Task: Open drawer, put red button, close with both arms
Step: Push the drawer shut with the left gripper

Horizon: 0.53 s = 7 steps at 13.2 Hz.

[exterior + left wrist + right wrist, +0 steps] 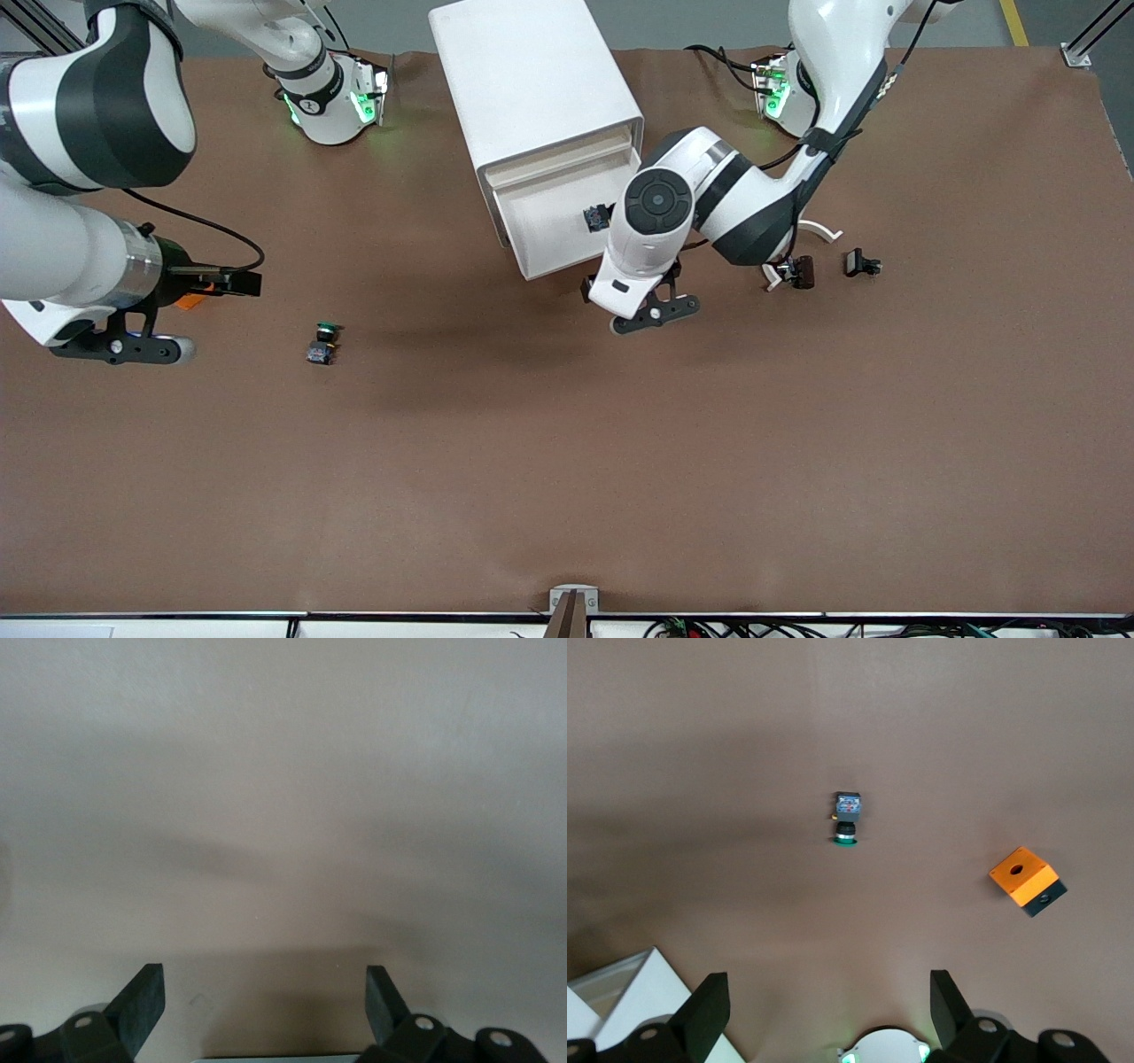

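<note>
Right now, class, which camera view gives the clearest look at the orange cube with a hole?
The right wrist view: the orange cube lies fully exposed on the table, hole visible on top. In the front view only a sliver of orange shows under the right arm. The left wrist view shows bare table, no cube.

light: even, overhead | shadows: soft under arms on table (567,461) | left wrist view: hazy

Table (567,461): broad brown matte top — fills nearly the whole front view.
Floor (691,22): grey strip above the table's top edge; a yellow line (1014,22) crosses it near one corner.
Rail (443,614): dark edge along the table's bottom side — cables just below it.
Light: soft, overhead; blurred shadows on the table.
</note>
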Each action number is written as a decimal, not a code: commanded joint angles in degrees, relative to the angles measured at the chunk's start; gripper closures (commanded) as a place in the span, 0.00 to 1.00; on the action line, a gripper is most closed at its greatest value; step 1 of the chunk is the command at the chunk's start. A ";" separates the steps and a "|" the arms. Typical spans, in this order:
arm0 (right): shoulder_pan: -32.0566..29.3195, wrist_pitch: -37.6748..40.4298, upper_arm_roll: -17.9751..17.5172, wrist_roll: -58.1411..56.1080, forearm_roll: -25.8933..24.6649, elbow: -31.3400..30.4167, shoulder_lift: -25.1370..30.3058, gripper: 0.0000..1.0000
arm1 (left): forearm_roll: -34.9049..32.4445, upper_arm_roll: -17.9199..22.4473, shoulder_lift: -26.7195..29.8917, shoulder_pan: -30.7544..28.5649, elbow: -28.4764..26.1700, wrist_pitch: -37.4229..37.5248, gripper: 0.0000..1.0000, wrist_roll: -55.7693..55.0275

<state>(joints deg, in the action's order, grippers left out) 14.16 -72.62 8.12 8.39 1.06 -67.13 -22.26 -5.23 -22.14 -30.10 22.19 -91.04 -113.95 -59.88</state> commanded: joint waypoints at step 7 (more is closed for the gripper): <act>-8.10 -1.90 -1.27 -9.44 -0.71 0.95 0.64 0.00 | -0.66 -0.01 -2.85 5.40 -0.11 -2.06 0.00 -4.18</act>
<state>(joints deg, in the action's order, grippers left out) 6.07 -74.51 7.97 -1.42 1.02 -66.81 -22.25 -5.24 -22.14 -32.36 26.79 -91.10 -114.66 -62.17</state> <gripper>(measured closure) 0.000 0.000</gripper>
